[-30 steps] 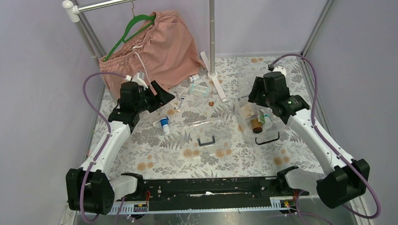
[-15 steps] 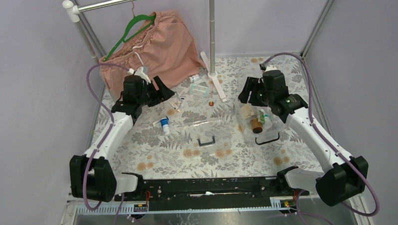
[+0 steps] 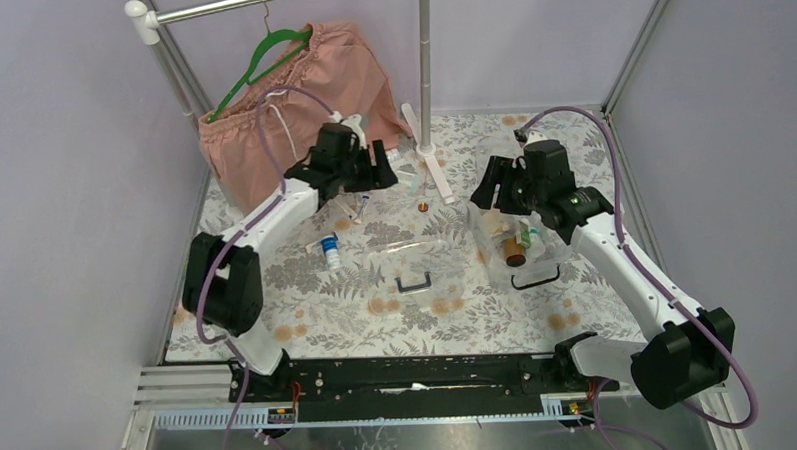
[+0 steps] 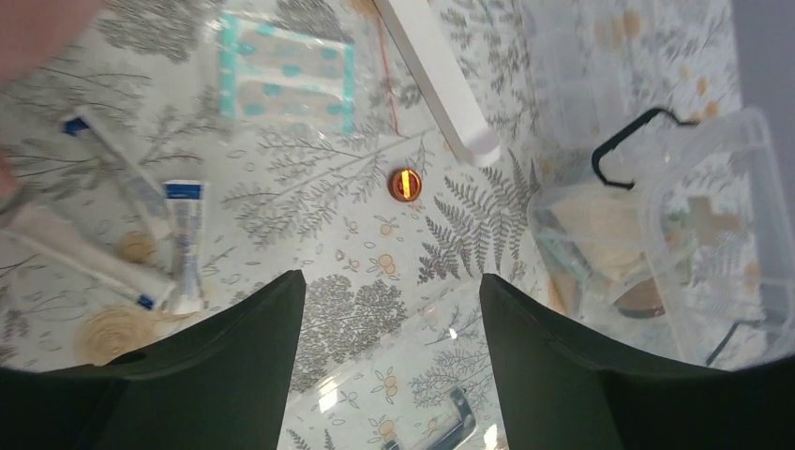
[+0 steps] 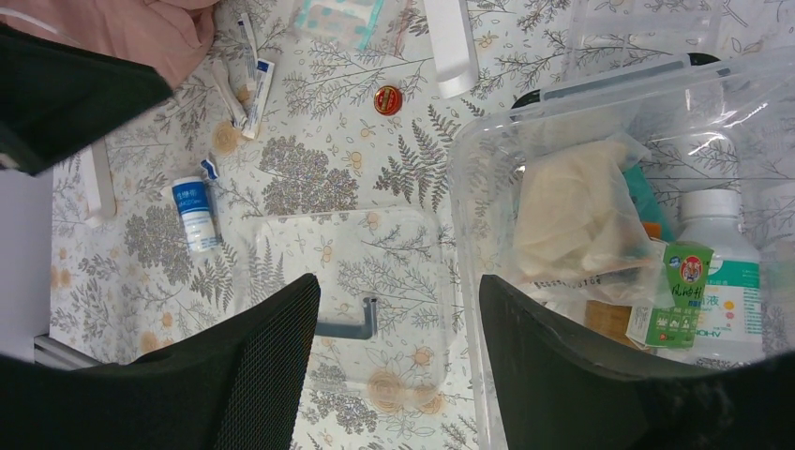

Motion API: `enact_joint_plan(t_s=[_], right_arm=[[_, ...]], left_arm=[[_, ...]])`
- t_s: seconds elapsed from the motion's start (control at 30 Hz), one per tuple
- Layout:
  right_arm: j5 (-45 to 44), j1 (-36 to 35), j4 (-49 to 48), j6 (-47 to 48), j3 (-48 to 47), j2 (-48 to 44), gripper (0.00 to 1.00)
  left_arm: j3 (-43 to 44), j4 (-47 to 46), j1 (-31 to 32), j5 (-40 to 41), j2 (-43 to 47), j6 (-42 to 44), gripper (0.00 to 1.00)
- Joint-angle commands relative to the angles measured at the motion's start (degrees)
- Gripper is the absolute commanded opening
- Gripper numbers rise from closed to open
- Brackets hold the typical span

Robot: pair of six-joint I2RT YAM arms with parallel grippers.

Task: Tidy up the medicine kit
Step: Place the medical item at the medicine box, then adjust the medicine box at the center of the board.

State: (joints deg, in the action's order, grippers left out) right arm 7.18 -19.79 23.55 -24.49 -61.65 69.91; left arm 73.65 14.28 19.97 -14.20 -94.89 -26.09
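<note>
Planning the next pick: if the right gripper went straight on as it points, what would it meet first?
Probably the clear lid, lying flat beside the box: it shows in the gap of the open right gripper. Height is unclear.

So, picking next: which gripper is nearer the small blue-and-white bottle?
Left. The left gripper hovers just beyond the bottle; the right gripper hangs by the clear box, clearly farther away.
</note>
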Motion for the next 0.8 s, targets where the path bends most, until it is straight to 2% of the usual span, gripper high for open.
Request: enact_joint_plan(t_s=[0.0, 0.13, 0.37, 0.63, 0.77], right_arm=[[1.1, 0.2, 0.3, -0.3, 0.2, -2.4, 0.71], [0.1, 0.1, 0.0, -0.4, 1.5, -3.6, 0.71], [-2.9, 0.1, 2.0, -1.3, 1.4, -4.9, 0.72], [-4.2, 0.1, 6.0, -1.3, -0.6, -3.2, 0.74], [0.5, 0.1, 7.5, 0.7, -3.2, -1.5, 0.75]], left_arm=[[3.9, 3.9, 5.1, 4.7, -5.4, 4.1, 0.76], [4.7, 5.2, 5.5, 6.6, -7.6, 3.8, 0.76], [3.5, 7.8, 5.5, 14.7, -4.9, 4.5, 0.75], [-1.6, 10.7, 5.2, 19.7, 3.4, -0.8, 0.75], [-1.8, 14.0, 5.1, 19.8, 7.7, -3.0, 0.76]])
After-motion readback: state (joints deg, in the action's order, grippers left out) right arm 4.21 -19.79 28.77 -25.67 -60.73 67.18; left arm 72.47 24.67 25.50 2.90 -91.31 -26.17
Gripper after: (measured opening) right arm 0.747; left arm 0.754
